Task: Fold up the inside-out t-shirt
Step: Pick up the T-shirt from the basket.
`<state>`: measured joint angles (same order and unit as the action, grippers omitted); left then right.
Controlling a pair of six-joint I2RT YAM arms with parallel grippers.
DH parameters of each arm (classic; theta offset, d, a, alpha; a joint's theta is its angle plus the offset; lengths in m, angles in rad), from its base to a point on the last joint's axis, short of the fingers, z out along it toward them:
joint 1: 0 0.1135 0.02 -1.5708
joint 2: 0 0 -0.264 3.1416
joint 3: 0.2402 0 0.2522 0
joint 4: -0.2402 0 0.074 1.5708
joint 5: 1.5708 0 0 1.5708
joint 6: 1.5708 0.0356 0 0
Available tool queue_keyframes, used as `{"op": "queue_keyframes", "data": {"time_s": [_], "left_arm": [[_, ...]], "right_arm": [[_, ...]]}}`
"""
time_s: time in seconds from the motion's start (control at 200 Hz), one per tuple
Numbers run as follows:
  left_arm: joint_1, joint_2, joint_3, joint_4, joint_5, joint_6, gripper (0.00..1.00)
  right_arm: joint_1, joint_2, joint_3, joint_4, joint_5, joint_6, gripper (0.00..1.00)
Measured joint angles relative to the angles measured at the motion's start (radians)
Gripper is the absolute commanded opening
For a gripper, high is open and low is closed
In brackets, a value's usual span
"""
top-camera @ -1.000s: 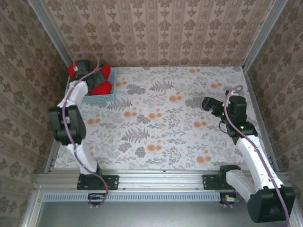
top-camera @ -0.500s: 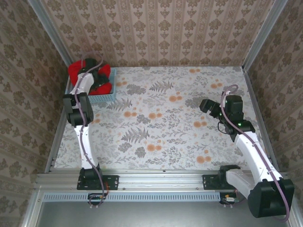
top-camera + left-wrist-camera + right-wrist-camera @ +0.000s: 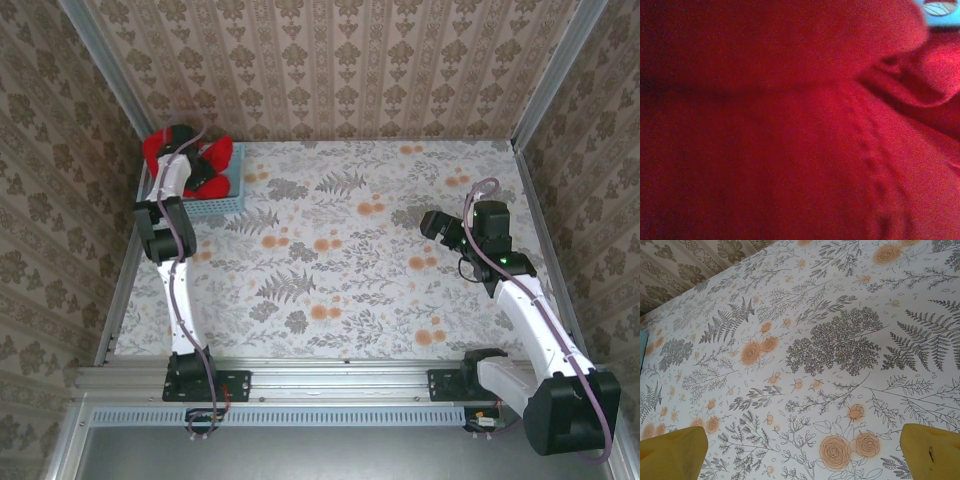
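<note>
Claws: left claw (image 3: 190, 150) deep in inside-out t-shirt (image 3: 790, 125), grip unclear; right claw (image 3: 800, 450) wide apart, empty, above table (image 3: 840, 340).

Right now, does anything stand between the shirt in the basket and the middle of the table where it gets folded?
Only the basket, whose near wall the t-shirt must be lifted over. Beyond it, nothing visible lies on the table; the right claw hangs off to the right.
</note>
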<state>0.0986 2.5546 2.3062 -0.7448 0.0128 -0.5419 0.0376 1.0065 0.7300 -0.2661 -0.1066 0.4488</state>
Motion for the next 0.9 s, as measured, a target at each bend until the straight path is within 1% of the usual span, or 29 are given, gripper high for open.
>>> {"op": "queue_keyframes", "data": {"time_s": [0.08, 0.215, 0.39, 0.515, 0.645, 0.815, 0.9], "left_arm": [[0.014, 0.019, 0.048, -0.023, 0.026, -0.006, 0.07], [0.034, 0.039, 0.115, -0.051, 0.064, -0.017, 0.00], [0.054, 0.036, 0.195, -0.094, 0.087, -0.020, 0.00], [0.060, 0.002, 0.203, -0.103, 0.097, -0.020, 0.00], [0.060, -0.072, 0.204, -0.112, 0.109, -0.019, 0.00], [0.050, -0.205, 0.230, -0.125, 0.126, -0.013, 0.00], [0.032, -0.290, 0.245, -0.129, 0.126, -0.002, 0.00]], "right_arm": [[0.001, 0.000, 0.000, 0.000, 0.000, 0.000, 1.00], [0.001, -0.010, 0.000, -0.006, 0.000, 0.000, 1.00], [0.002, -0.035, 0.000, -0.027, 0.000, 0.002, 1.00], [0.003, -0.056, 0.000, -0.047, 0.000, 0.007, 1.00], [0.003, -0.084, 0.000, -0.064, 0.000, 0.018, 1.00], [0.003, -0.117, 0.000, -0.092, 0.000, 0.027, 1.00], [0.004, -0.134, 0.000, -0.113, 0.000, 0.028, 1.00]]}}
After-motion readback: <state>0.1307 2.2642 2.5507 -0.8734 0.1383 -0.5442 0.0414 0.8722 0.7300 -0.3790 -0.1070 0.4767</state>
